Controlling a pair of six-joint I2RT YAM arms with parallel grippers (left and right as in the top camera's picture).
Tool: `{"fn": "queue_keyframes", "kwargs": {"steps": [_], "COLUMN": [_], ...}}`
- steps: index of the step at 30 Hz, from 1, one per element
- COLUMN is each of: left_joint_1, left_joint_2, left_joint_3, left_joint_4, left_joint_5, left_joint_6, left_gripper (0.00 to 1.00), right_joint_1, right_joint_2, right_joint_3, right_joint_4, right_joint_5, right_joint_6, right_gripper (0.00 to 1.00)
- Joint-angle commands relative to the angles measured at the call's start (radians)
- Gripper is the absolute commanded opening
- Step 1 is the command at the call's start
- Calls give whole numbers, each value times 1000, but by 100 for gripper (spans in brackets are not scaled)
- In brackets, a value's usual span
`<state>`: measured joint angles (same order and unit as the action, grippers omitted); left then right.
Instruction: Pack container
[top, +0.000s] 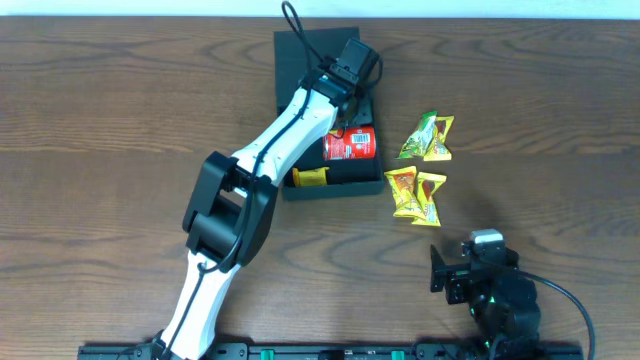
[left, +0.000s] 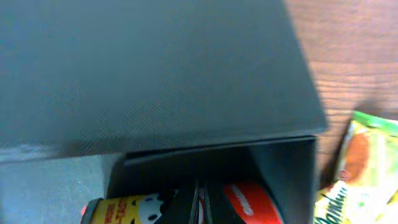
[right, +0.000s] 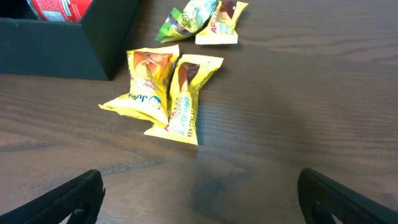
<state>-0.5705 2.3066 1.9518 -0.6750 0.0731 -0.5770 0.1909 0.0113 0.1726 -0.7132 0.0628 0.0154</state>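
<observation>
The red can (left: 249, 202) just beside the clenched left gripper (left: 200, 202) is being crowded inside the container (left: 155, 74) — possibly toppled; the right gripper (right: 199, 186) is being held released.

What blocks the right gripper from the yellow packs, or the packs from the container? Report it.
Nothing stands between the right gripper and the yellow packs, only bare table. Beyond them, the left arm hangs over the container, with the left gripper down among the cans.
</observation>
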Motion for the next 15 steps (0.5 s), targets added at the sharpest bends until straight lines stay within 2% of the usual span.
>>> {"fn": "queue_keyframes", "kwargs": {"steps": [1, 5, 8, 15], "left_joint_1": [5, 5, 5, -6], "left_joint_2": [23, 28, 28, 28], "left_joint_3": [-3, -3, -3, -3], "left_joint_4": [-3, -17, -39, -93], "left_joint_5": [6, 15, 79, 79], "left_joint_6": [-6, -5, 2, 23], "left_gripper": [6, 6, 6, 6], "right_joint_1": [-8, -8, -8, -8], "right_joint_2": [-5, -5, -5, -5], "right_joint_3": [-12, -12, -12, -12], "right_joint_4": [-1, -1, -1, -1], "right_joint_5": [4, 4, 4, 4], "right_joint_6": [11, 11, 11, 11], "right_gripper": [99, 99, 99, 99]}}
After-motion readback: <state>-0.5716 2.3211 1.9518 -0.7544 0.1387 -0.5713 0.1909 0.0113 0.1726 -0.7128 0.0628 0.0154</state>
